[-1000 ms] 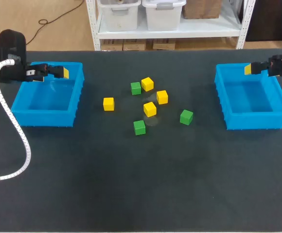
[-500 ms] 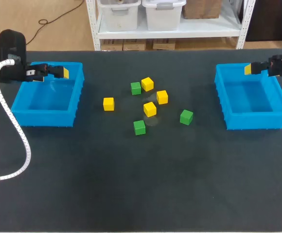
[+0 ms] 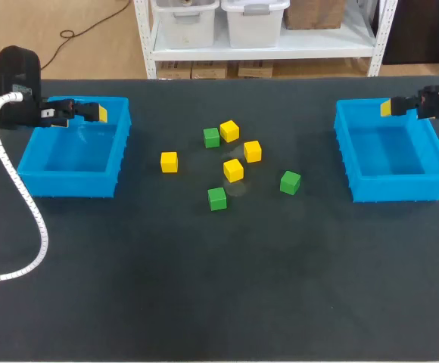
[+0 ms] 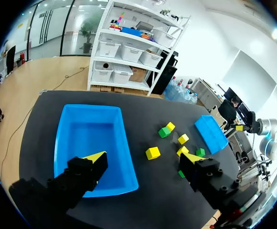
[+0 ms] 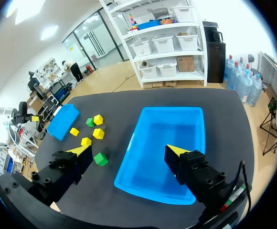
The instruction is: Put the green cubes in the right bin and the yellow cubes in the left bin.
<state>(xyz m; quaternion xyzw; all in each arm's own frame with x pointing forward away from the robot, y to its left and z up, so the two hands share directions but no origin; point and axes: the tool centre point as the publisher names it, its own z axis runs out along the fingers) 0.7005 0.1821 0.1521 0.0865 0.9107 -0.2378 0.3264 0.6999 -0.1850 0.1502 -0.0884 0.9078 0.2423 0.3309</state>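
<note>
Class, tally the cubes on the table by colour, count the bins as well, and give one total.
Yellow cubes: 4
Green cubes: 3
Blue bins: 2
Total: 9

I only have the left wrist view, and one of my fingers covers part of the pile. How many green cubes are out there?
Observer: Three in the head view: the far green cube, the near green cube and the right green cube.
Operator: Is the other arm holding anything?
Observer: No. The right gripper is open, with nothing between its fingers.
Operator: Anything in the bin on that side yet?
Observer: No cube shows inside the right bin in the right wrist view.
</note>
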